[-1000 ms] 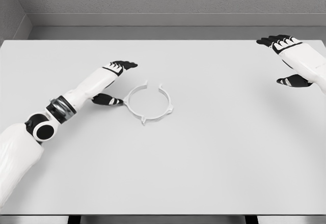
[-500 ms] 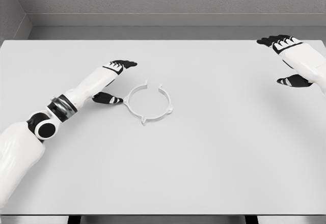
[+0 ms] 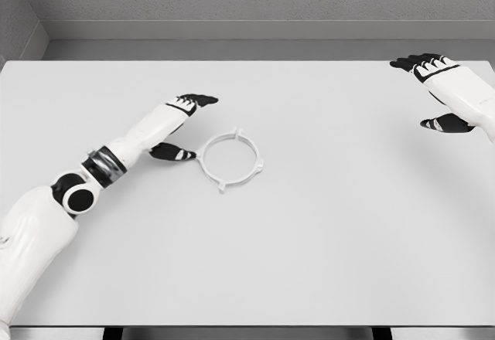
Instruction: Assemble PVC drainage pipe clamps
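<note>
A white ring-shaped pipe clamp (image 3: pixel 230 158) lies flat on the white table (image 3: pixel 309 239), a little left of the middle, its two halves closed into a full circle with small tabs sticking out. My left hand (image 3: pixel 184 127) is just to its left, fingers spread, with the thumb tip (image 3: pixel 176 153) at the ring's left edge and the black fingertips (image 3: pixel 199 100) stretched out behind it. My right hand (image 3: pixel 435 93) hovers open at the far right of the table, well away from the clamp.
A grey wall runs along the back edge of the table, and the table's front edge shows at the bottom of the view. No other objects lie on the surface.
My left hand has pushed to the right; the gap at the back of the clamp has closed and the ring now sits slightly further right. The right hand has stayed still.
</note>
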